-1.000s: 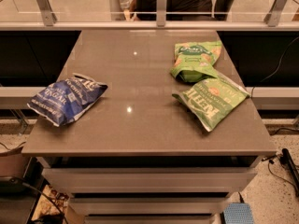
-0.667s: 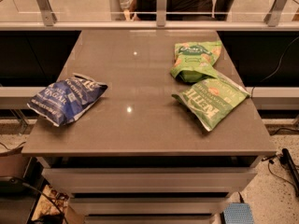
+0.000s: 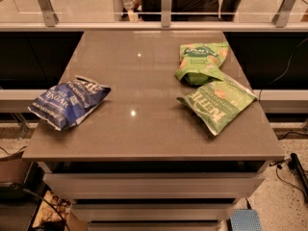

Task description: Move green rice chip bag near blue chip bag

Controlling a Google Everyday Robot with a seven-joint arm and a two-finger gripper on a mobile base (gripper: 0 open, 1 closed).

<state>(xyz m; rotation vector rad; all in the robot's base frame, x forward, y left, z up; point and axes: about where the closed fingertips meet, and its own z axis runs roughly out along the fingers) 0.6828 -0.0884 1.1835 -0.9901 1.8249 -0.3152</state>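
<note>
The green rice chip bag lies at the right rear of the grey table, with a dark green patch and white lettering. The blue chip bag lies crinkled at the table's left edge, far from the green bag. The gripper is not in view anywhere in the camera view.
A flatter light green Kettle bag lies just in front of the rice chip bag, overlapping its front edge. A glass railing with metal posts runs behind the table. A person sits beyond it. Drawers sit under the tabletop.
</note>
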